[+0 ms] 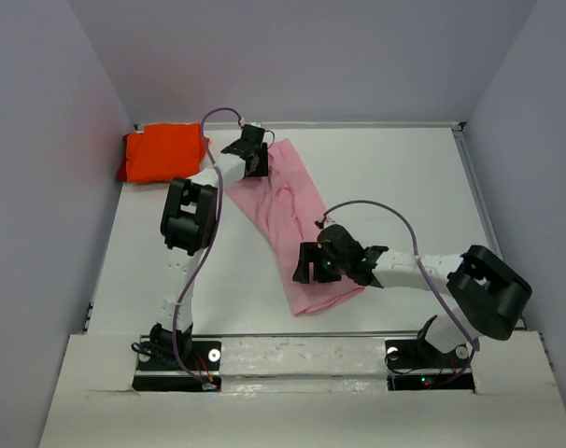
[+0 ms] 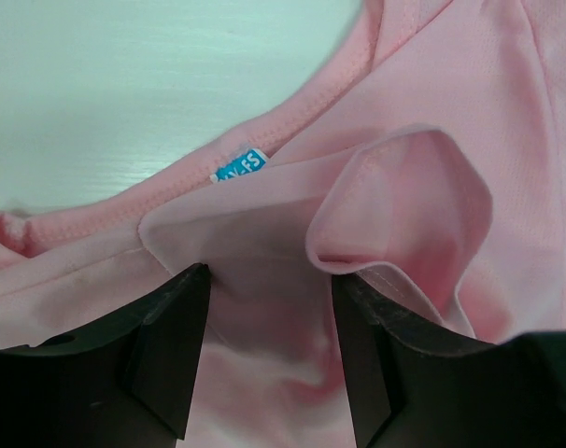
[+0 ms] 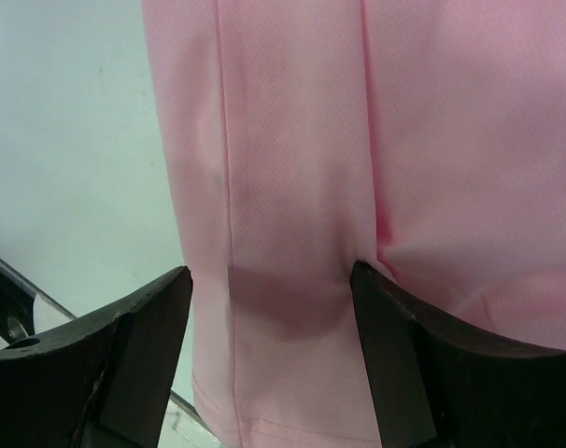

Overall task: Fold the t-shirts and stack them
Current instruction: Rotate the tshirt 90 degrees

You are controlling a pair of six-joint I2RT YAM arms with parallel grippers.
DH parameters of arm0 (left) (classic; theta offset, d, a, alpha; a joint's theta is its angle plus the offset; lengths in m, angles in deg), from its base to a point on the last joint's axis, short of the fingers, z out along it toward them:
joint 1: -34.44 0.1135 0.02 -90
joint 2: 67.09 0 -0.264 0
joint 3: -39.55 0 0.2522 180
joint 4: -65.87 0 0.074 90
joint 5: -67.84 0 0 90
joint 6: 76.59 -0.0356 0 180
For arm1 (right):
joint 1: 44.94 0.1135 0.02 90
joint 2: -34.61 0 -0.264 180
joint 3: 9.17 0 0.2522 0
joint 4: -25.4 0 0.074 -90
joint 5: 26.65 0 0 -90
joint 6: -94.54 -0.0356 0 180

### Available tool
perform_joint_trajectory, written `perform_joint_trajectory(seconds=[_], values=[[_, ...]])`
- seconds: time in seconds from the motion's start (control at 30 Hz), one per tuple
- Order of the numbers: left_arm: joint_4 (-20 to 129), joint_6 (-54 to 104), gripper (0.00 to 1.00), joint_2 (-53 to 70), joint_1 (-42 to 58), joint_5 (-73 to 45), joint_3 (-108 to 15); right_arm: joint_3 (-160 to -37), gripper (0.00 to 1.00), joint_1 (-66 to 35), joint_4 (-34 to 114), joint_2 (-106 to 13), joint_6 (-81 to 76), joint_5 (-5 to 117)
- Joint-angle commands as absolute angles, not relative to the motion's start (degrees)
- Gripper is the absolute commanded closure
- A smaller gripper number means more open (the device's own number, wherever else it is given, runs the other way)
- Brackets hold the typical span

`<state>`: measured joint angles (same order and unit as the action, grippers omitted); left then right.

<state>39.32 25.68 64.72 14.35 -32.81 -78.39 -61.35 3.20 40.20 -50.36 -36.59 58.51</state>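
pink t-shirt (image 1: 283,210) lies as a long folded strip on the counter (image 1: 404,187), running 11 to 5 o'clock. left fingers (image 2: 171,345) spread apart over the collar end (blue label (image 2: 240,166) showing), nothing pinched. right fingers (image 3: 143,345) also released, straddling the hem end. orange t-shirt (image 1: 162,152) sits folded in the 10 o'clock corner.

folded shirt (image 1: 162,152): set in far-left corner | second shirt (image 1: 288,219): laid diagonally at centre | left gripper (image 1: 255,154): over its far end | right gripper (image 1: 313,266): over near end
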Motion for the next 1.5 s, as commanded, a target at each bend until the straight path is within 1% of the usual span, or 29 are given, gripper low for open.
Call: perform_joint_trajectory(seconds=[0.0,0.1,0.3,0.43,0.57,0.67,0.8,0.9,1.0,1.03,1.1,1.13,1.2,1.23,1.27,1.3,1.33,1.4,1.43,1.47], values=[[39.0,25.0,0.36,66.9,13.7,-30.6,-83.0,-62.2,0.25,8.8,45.3,-56.3,-39.4,59.3],[38.2,24.8,0.36,68.5,13.5,-30.3,-85.3,-66.8,0.25,12.6,45.6,-60.4,-39.8,60.1],[36.4,23.9,0.36,72.1,13.4,-28.4,-91.6,-73.7,0.25,15.9,45.4,-66.5,-40.4,60.3],[34.4,23.8,0.36,75.2,13.2,-27.0,-98.6,-76.6,0.25,16.6,45.5,-68.7,-39.9,60.5],[33.9,23.3,0.36,75.7,13.0,-26.8,-99.6,-76.9,0.25,16.6,46.2,-68.1,-39.5,61.6],[34.5,22.1,0.36,72.8,13.0,-29.1,-97.7,-77.7,0.25,17.1,48.8,-64.5,-37.4,63.2],[36.2,21.4,0.36,64.2,12.9,-32.0,-95.2,-83.4,0.24,17.1,57.3,-60.1,-32.1,72.0],[35.1,21.2,0.36,59.5,12.9,-33.6,-95.0,-87.7,0.24,17.1,60.8,-57.2,-29.5,75.1],[33.7,21.9,0.36,51.7,12.3,-35.6,-91.1,-89.1,0.24,17.1,64.2,-53.2,-28.2,79.0],[33.8,22.3,0.36,46.9,12.1,-36.1,-87.2,-88.9,0.23,17.1,65.0,-51.9,-27.8,80.3],[34.8,22.0,0.36,41.7,11.5,-36.5,-82.6,-87.9,0.23,17.1,65.7,-49.3,-27.8,81.4],[35.0,22.6,0.36,37.0,10.9,-38.0,-80.4,-87.2,0.23,17.1,66.4,-47.0,-28.2,82.4],[34.8,24.4,0.36,32.2,10.7,-37.2,-72.6,-85.4,0.23,17.1,67.1,-44.9,-28.9,84.1],[35.4,26.8,0.36,27.4,10.5,-35.1,-65.8,-82.9,0.23,17.1,67.3,-43.1,-29.8,85.7],[37.2,28.0,0.36,22.0,10.2,-32.2,-62.1,-80.4,0.23,16.3,67.7,-42.6,-30.4,85.9],[37.3,29.3,0.36,21.9,10.2,-32.2,-57.7,-80.4,0.23,16.3,67.7,-42.0,-31.0,85.9],[40.3,32.3,0.37,16.1,9.5,-30.5,-48.9,-77.7,0.23,15.8,67.9,-40.8,-32.0,86.5],[44.4,34.1,0.38,9.8,8.3,-29.2,-40.3,-75.0,0.23,14.1,68.5,-39.4,-33.1,87.0],[46.5,35.2,0.38,4.5,7.9,-28.4,-36.8,-73.4,0.23,13.3,68.8,-38.5,-33.8,87.3],[46.7,36.1,0.38,2.4,7.6,-27.9,-33.7,-70.1,0.23,12.3,68.7,-37.4,-35.1,86.8]])
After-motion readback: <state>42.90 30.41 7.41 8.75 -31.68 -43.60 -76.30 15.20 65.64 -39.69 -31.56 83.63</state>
